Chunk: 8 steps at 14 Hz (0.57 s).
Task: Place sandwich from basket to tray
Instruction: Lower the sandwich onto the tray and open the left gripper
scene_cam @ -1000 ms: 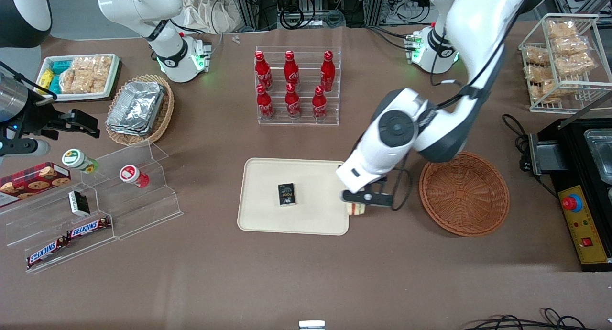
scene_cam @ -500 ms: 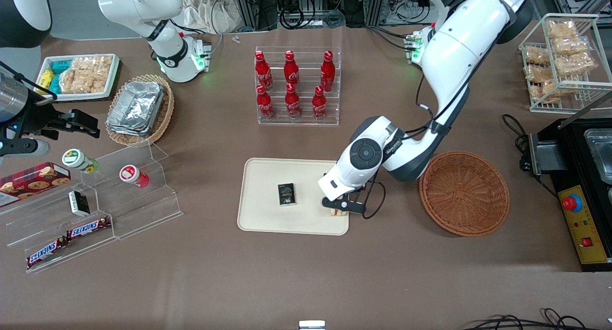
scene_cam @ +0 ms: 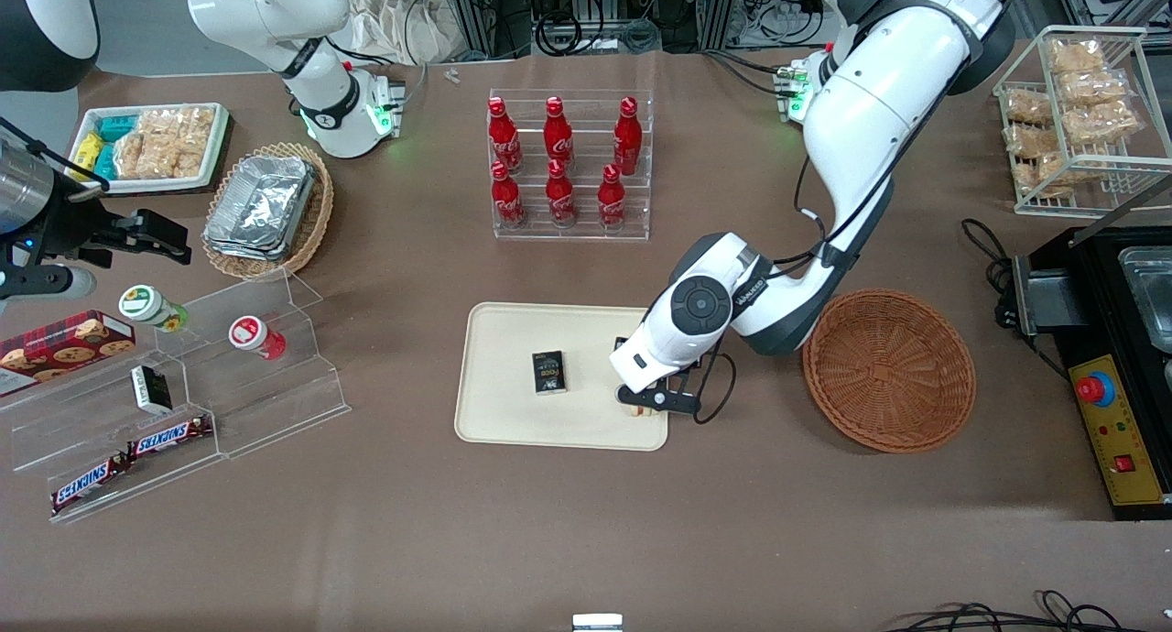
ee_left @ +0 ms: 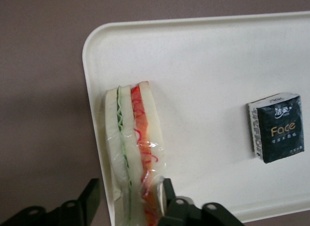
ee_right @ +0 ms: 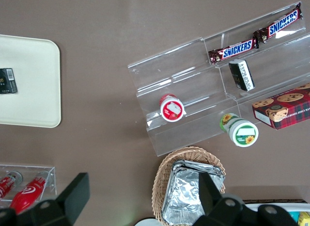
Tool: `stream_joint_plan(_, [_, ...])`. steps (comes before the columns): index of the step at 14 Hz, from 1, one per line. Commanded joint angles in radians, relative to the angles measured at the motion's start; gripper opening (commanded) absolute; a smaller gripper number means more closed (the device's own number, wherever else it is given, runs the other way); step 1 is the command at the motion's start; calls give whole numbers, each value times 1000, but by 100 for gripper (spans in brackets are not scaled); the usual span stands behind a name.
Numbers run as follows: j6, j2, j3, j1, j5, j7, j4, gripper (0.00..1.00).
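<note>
Counter (scene_cam: 586, 522): you have 1 brown counter carrying everything here.
Tray (scene_cam: 513, 357): 1 cream tray lies near the middle of the counter; your drop spot is already under the load.
Basket (scene_cam: 888, 371): 1 round reddish-brown basket, toward the working arm's end of the counter, shows nothing inside, so I judge the pick-up finished.
Hand (scene_cam: 650, 399): your left hand hangs low over the tray's edge nearest the basket. In the left wrist view its 2 fingers (ee_left: 89, 197) sit either side of the wrap, and the hand (ee_left: 128, 202) is letting go of the sandwich.
Sandwich (ee_left: 135, 148): 1 wedge, standing on edge with the red and green filling showing, over the tray just inside its rim. In the front view only a sliver of the sandwich (scene_cam: 639, 409) peeks out under the hand.
Progress: carrying looks done. What is left for you, as I read it, is to finish letting go of the wedge and lift clear. I cannot tell whether it already rests on the tray.
Small pack (scene_cam: 548, 373): 1 dark pack lies flat on the tray, well apart from the sandwich.
Other counts: 6 red bottles (scene_cam: 559, 160) in 1 clear rack; 1 tan basket of foil trays (scene_cam: 265, 209); 2 Snickers bars (scene_cam: 128, 458).
</note>
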Motion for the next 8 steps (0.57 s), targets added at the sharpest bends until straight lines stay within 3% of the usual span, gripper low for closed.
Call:
stream_joint_plan(1, [-72,-52,0,12,-38,-13,22,99])
stream_joint_plan(8, [-417,-315,0,210,-62,11,7,99])
